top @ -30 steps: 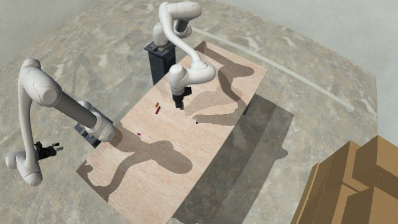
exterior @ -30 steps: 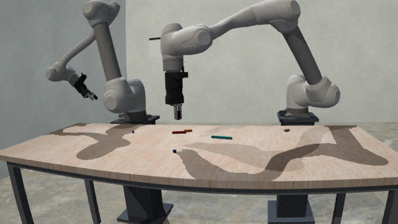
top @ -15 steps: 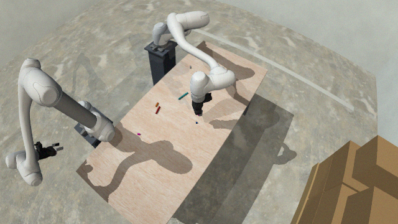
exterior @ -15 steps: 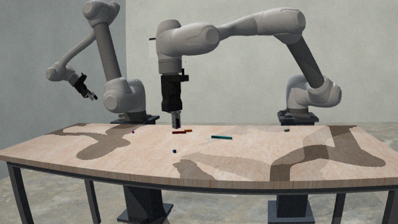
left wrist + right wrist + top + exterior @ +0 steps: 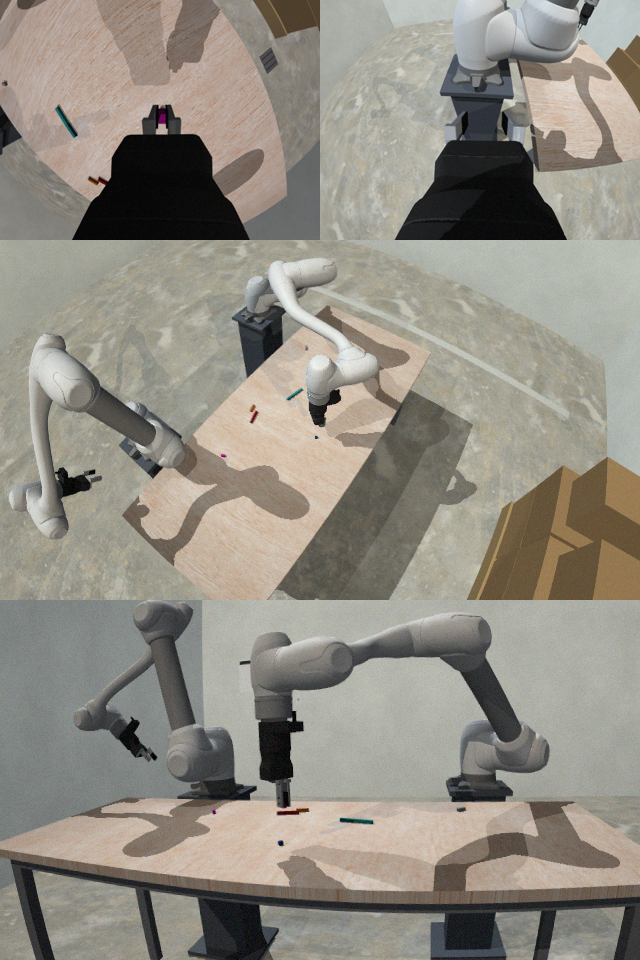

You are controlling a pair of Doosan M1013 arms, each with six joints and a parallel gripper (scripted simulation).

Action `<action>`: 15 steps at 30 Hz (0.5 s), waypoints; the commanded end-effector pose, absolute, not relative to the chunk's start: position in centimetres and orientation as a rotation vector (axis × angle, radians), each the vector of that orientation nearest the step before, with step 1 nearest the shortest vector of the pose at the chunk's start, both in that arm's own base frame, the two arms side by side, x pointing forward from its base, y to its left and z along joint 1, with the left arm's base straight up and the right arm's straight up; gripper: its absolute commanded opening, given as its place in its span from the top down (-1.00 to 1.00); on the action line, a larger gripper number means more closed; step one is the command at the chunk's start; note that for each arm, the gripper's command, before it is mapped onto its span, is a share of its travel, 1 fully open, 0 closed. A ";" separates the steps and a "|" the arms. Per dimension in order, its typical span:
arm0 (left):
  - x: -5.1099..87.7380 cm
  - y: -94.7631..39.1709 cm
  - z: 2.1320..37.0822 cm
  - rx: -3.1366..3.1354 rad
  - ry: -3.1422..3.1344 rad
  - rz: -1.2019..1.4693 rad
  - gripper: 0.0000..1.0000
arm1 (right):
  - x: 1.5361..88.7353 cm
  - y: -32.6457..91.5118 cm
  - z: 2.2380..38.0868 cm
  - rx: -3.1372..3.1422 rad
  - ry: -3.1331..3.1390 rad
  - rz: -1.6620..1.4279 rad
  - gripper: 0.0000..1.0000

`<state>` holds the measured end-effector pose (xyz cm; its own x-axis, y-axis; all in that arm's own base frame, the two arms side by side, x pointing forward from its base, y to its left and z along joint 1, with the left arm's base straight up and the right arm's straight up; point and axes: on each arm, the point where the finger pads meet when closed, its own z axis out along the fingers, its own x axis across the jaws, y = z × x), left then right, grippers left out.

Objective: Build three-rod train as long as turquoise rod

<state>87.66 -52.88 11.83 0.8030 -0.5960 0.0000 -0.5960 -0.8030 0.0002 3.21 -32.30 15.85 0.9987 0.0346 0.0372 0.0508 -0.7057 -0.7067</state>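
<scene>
My left claw (image 5: 320, 425) (image 5: 283, 800) (image 5: 162, 112) (image 5: 577, 31) grips a small magenta-purple rod (image 5: 162, 116) above the table, while my right claw (image 5: 95, 476) (image 5: 150, 756) (image 5: 485, 118) is spread wide at far left. The long turquoise rod (image 5: 295, 394) (image 5: 356, 820) (image 5: 65, 122) lies flat, right of the red (image 5: 254, 417) (image 5: 288, 813) (image 5: 102, 180) and orange rods (image 5: 252, 408) (image 5: 303, 810) (image 5: 93, 180); a tiny blue rod (image 5: 316, 437) (image 5: 280, 843) sits nearer.

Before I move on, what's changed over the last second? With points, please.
The left gripper (image 5: 321, 424) (image 5: 283, 804) (image 5: 162, 112) (image 5: 577, 31) has travelled toward the blue rod (image 5: 316, 437) (image 5: 280, 843), a short magenta rod (image 5: 162, 118) now between its fingers; I can't tell when it was gripped. The right gripper (image 5: 97, 475) (image 5: 151, 757) (image 5: 485, 118) and the rods on the table look unmoved.
</scene>
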 end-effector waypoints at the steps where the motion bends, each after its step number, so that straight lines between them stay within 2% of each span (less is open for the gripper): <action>1: 87.7 -52.9 11.6 2.983 -0.986 0.003 0.52 | 3.2 -32.3 15.9 -2.356 -0.059 -0.027 -1.00; 6: 87.7 -52.9 10.8 2.983 -0.986 0.003 0.52 | 3.2 -32.3 15.9 -2.356 -0.059 -0.027 -1.00; 15: 87.7 -52.9 7.1 2.983 -0.986 0.003 0.52 | 3.2 -32.3 15.9 -2.356 -0.059 -0.027 -1.00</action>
<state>87.66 -52.87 7.67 0.8030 -0.5960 -0.0004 -0.5960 -0.8030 0.0002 3.21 -32.30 15.85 0.9987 0.0346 0.0372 0.0508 -0.7057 -0.7067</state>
